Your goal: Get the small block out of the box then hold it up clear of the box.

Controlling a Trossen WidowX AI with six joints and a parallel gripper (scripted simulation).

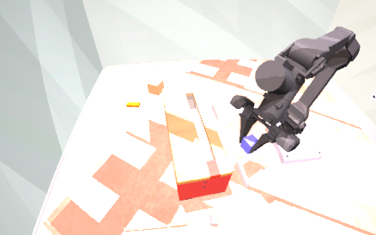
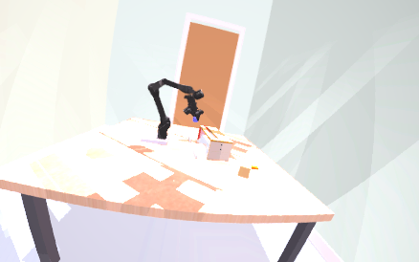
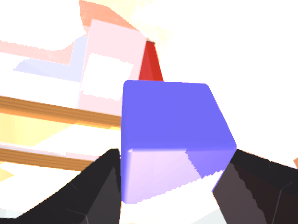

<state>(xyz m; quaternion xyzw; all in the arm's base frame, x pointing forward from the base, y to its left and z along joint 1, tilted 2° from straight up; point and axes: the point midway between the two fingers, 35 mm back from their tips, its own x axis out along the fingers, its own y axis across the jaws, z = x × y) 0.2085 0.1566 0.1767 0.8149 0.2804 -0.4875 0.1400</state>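
A small blue block (image 1: 248, 144) (image 2: 195, 119) (image 3: 170, 117) is held between the fingertips of my gripper (image 1: 250, 145) (image 2: 195, 118) (image 3: 161, 154), which is shut on it. The block hangs in the air, above the level of the box top in the exterior view. The long box (image 1: 204, 187) (image 2: 219, 151) stands upright on the table, with a red end in the top view and a pale end in the exterior view. In the top view the gripper is to the right of the box, with a gap between. The wrist view shows part of the box's red end (image 3: 149, 65) behind the block.
An orange-brown cube (image 1: 155, 88) (image 2: 244, 171) and a small yellow-orange piece (image 1: 133, 104) (image 2: 254, 167) lie on the table beyond the box. A tiny pale block (image 1: 214, 219) lies near the red end. The arm's pale base plate (image 1: 301, 159) is right of the gripper in the top view.
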